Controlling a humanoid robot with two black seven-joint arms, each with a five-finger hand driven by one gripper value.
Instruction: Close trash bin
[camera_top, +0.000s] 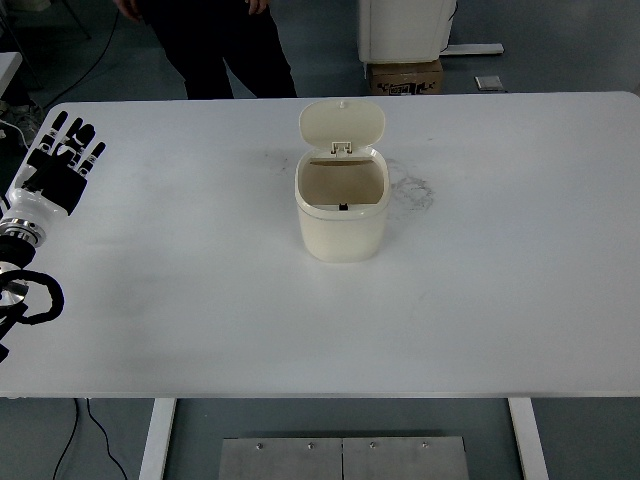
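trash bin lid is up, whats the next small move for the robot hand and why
Probably reach the left robot hand rightward toward the lid. The trash bin stands mid-table with its lid tipped up at the back, and the hand rests open, holding nothing, near the table's left edge, well apart from it.

Trash bin mid-table, lid up; left hand spread, far left.

Left hand: 5 fingers in black and white segments, black panels on a white back. White cuff behind it, then a silver metallic wrist ring. Black cable loops beside the forearm near the picture's left edge. Person at the top wears dark trousers and dark clothing.
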